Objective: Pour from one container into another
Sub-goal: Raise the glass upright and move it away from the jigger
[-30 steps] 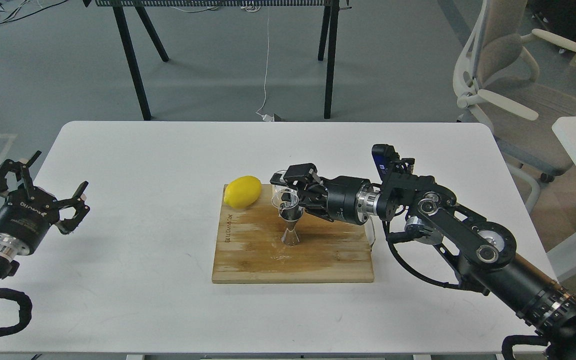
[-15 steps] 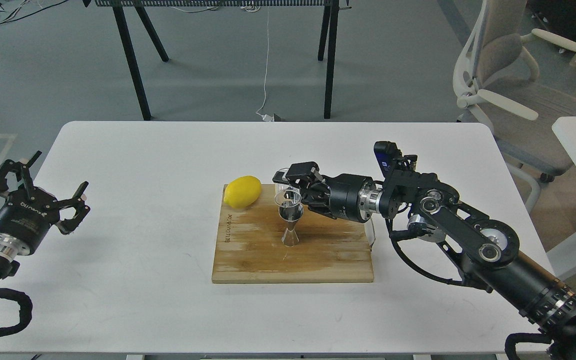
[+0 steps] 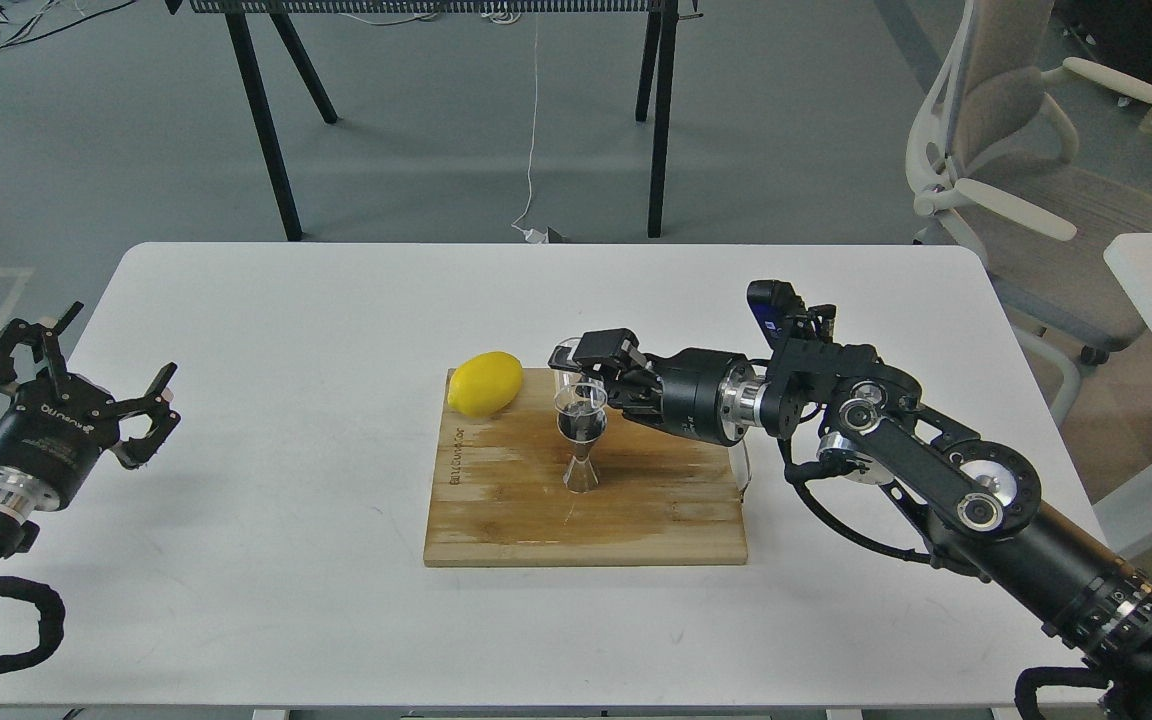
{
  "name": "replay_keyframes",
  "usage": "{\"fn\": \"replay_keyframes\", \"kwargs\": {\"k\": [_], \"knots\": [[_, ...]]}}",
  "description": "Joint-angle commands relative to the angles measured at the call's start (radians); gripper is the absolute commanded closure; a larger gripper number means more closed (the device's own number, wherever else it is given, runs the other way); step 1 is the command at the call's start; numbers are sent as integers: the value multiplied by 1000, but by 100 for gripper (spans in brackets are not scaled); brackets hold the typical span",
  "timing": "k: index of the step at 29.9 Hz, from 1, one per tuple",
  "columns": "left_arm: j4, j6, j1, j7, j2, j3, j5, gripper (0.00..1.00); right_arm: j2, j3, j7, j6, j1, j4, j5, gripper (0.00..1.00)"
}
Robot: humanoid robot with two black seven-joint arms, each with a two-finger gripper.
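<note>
The steel jigger (image 3: 581,448) stands upright on the wooden cutting board (image 3: 636,520), near its middle. Directly above and just behind its top cone is the small clear cup (image 3: 570,381), with my right gripper (image 3: 584,374) shut on it from the right. The cup's rim sits close over the jigger's mouth; I cannot tell whether they touch or what the cup holds. My left gripper (image 3: 101,365) hangs open and holds nothing over the table's far left edge, well away from the board.
A yellow lemon (image 3: 485,382) lies on the board's back left corner, just left of the cup. The board rests on a white table (image 3: 286,330). An office chair (image 3: 1016,160) stands beyond the table's right end.
My right gripper has shifted slightly to the right and turned at the wrist, keeping the clear cup at a strong tilt over the jigger. The left arm has not moved.
</note>
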Motion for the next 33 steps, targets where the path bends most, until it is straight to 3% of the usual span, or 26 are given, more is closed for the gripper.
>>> {"fn": "replay_keyframes", "kwargs": {"k": [1, 9, 18, 23, 29, 33], "knots": [[1, 0, 0, 0, 0, 0, -1, 1, -1, 0, 1, 0, -1, 0, 0, 77], [2, 0, 0, 0, 0, 0, 0, 1, 3, 49, -1, 1, -4, 6, 81, 77], [2, 0, 0, 0, 0, 0, 0, 1, 6, 141, -16, -82, -21, 44, 607, 77], [2, 0, 0, 0, 0, 0, 0, 1, 11, 320, -16, -111, -126, 52, 904, 77], [15, 0, 2, 0, -2, 0, -1, 1, 0, 535, -15, -250, -250, 38, 1411, 77], [13, 0, 2, 0, -5, 0, -3, 1, -12, 684, -10, -373, -350, 15, 1531, 77]]}}
